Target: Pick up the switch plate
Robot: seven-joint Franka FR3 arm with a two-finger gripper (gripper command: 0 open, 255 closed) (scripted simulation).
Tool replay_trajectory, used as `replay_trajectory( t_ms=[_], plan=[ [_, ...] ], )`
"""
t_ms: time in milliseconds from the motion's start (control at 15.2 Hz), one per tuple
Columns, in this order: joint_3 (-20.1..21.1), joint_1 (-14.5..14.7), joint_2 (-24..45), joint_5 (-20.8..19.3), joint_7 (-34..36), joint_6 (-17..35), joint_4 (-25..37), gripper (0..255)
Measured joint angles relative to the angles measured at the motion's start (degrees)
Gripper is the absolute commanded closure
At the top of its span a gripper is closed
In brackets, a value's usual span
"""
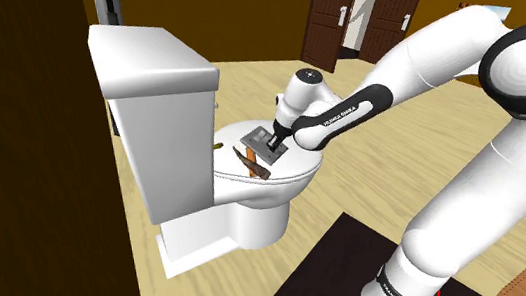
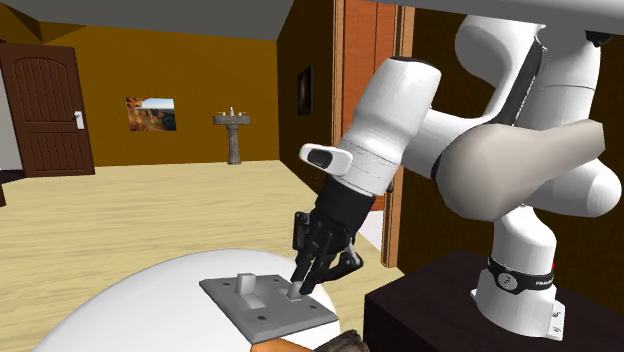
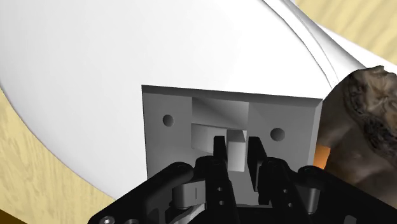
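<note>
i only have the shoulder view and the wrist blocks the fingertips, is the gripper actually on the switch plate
Observer: Yes. In the wrist view the gripper has one raised toggle of the grey switch plate between its fingers, which look closed against it.
Operator: is the plate off the lid yet
Observer: No. The second exterior view shows it lying flat on the white toilet lid.
Operator: one toggle or two
Observer: Two. The other toggle stands free, on the side away from the arm.
</note>
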Motion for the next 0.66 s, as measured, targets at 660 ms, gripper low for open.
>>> replay_trajectory(
  t_ms=[660],
  plan=[
    [-0.8, 1.8, -4.9, 4.9, -4.8, -7.6, 2.9, 255]
  ],
)
